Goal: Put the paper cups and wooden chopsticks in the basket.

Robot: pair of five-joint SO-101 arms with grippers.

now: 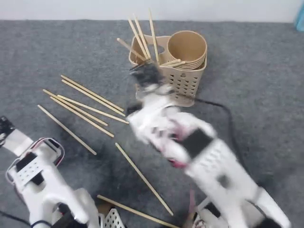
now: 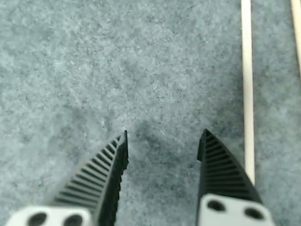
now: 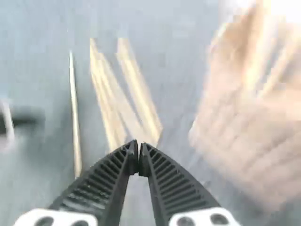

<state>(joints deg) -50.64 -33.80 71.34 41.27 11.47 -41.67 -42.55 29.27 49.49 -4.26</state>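
High view: beige perforated plastic basket (image 1: 178,78) stands on the grey felt-covered bench (image 1: 256,71), stacked brown paper cups (image 1: 187,47) already in one compartment, a bundle of upright wooden chopsticks (image 1: 141,38) in the one beside it. No cups outside the basket, so I judge only sticks are left. Loose wooden chopsticks (image 1: 88,102) lie fanned on the bench on the left arm's side of the basket, long axes all running diagonally toward it. One single stick (image 1: 66,124) lies farther from the basket than the fan, and two more (image 1: 142,178) lie on the arms' side of the basket. Right end effector (image 1: 147,76) is in the air in front of the basket, clear of its wall. Left end effector (image 1: 5,127) is well away from the basket, beyond the fan. Left wrist view: left end effector (image 2: 164,136) has fingers apart, nothing between them, just bare bench. One chopstick (image 2: 247,89) runs parallel to the fingers, just outside one of them, so not yet straddled. The opening crosses the stick's long axis, so a small sideways shift should bracket it. Right wrist view: right end effector (image 3: 138,143) has fingers pressed together, and no stick is visible between them. The basket (image 3: 249,127) is close beside it, blurred sticks (image 3: 110,103) ahead. Left arm looks nearer the loose sticks farthest from the basket.
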